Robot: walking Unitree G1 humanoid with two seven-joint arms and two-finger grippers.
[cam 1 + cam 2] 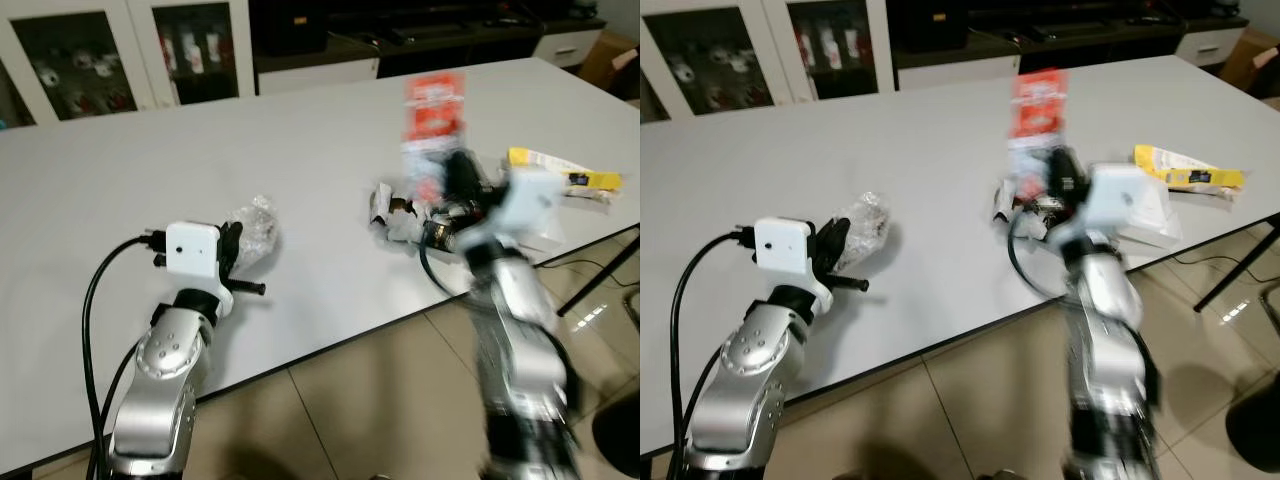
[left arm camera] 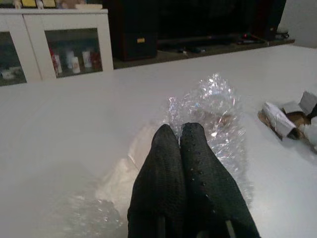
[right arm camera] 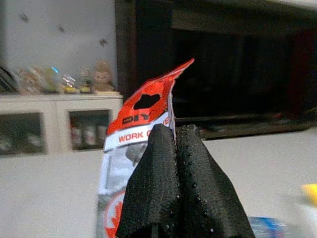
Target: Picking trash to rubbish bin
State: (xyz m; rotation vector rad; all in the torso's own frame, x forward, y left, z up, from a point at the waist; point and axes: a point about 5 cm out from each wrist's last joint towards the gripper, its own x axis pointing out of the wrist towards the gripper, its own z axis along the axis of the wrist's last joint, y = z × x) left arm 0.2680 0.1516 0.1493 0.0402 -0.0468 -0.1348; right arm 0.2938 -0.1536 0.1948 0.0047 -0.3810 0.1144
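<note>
A crumpled clear plastic wrap [image 1: 256, 226] is held above the white table [image 1: 180, 160] near its front edge. My left gripper [image 1: 233, 246] is shut on the near side of that wrap [image 2: 213, 106], fingers pressed together. My right gripper [image 1: 456, 168] is raised above the table, blurred, and shut on a red and white package [image 1: 434, 108] that stands upright out of its fingers [image 3: 198, 163]. Crumpled paper scraps [image 1: 392, 214] lie just left of the right gripper. A yellow packet [image 1: 562, 176] lies on a white bag by the table's right edge.
Glass-door white cabinets [image 1: 100, 50] and a dark TV unit [image 1: 330, 30] stand behind the table. Tiled floor [image 1: 370, 400] lies in front of the table's near edge. A black table leg [image 1: 600, 280] slants at the right.
</note>
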